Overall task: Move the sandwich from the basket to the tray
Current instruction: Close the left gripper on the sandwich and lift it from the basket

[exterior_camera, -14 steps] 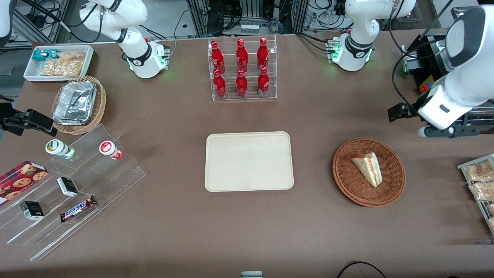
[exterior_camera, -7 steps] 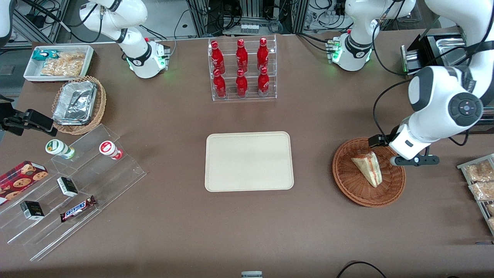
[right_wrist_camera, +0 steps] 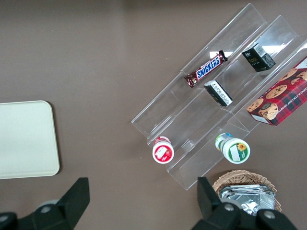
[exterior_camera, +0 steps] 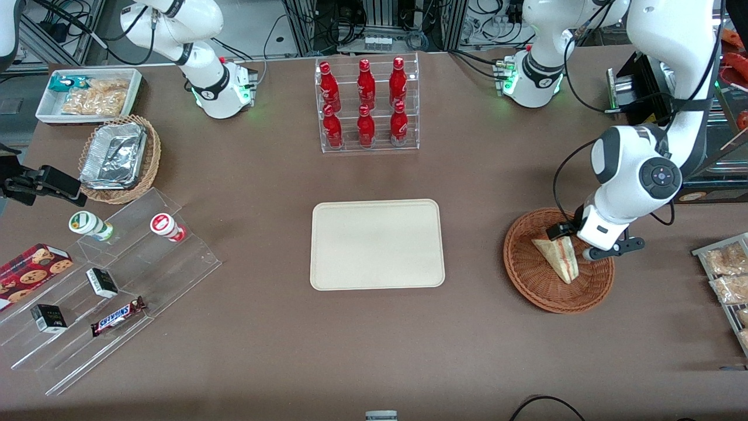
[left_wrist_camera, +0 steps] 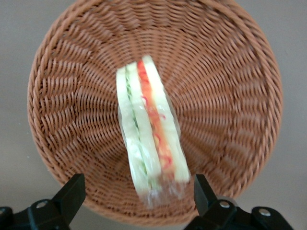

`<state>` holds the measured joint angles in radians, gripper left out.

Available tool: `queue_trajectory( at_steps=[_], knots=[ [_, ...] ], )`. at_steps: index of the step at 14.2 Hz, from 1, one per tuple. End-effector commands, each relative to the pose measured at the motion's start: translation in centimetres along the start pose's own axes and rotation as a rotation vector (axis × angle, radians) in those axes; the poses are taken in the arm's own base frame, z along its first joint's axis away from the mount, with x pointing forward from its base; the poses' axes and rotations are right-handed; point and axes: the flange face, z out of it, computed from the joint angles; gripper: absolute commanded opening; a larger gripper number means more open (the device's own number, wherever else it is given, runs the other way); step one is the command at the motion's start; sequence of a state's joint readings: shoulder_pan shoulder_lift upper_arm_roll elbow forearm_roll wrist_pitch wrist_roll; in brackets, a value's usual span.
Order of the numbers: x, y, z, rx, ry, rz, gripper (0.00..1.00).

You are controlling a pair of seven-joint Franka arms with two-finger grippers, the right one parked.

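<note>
The sandwich (exterior_camera: 559, 258), a pale bread wedge with red-orange and green filling, lies in the reddish-brown wicker basket (exterior_camera: 526, 286). My left gripper (exterior_camera: 579, 242) hangs open just over the sandwich's wide end. In the left wrist view the sandwich (left_wrist_camera: 148, 139) points away from the gripper (left_wrist_camera: 136, 194). Its near end sits between the two spread black fingers (left_wrist_camera: 72, 194), which do not touch it, and the basket (left_wrist_camera: 72, 96) wall rings it. The beige tray (exterior_camera: 377, 244) lies bare at the table's middle, toward the parked arm from the basket; a corner of the tray (right_wrist_camera: 24, 139) also shows in the right wrist view.
A clear rack of red bottles (exterior_camera: 366, 105) stands farther from the front camera than the tray. A stepped acrylic stand (exterior_camera: 111, 286) with snacks, a tan basket of foil trays (exterior_camera: 117, 158) and a white bin (exterior_camera: 87, 96) lie toward the parked arm's end. Snack packets (exterior_camera: 724, 275) lie beside the basket.
The left arm has swung in from the working arm's end of the table and come down over the basket. The open gripper now straddles the sandwich's end. The sandwich has not moved.
</note>
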<state>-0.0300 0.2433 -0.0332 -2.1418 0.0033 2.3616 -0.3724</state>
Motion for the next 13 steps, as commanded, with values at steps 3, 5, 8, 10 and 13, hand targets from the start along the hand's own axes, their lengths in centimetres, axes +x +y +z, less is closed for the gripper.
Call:
queue_trajectory(
  at_steps=[3,5,8,10,13],
  knots=[
    [0.7,0.2,2.2,-0.014,0.028,-0.281,1.00],
    [0.6,0.3,2.8,-0.010,0.020,-0.288,1.00],
    [0.6,0.4,3.8,-0.002,0.005,-0.286,0.54],
    [0.5,0.6,3.9,0.002,-0.003,-0.282,0.15],
    [0.6,1.1,2.7,0.014,-0.007,-0.236,0.06]
  ],
)
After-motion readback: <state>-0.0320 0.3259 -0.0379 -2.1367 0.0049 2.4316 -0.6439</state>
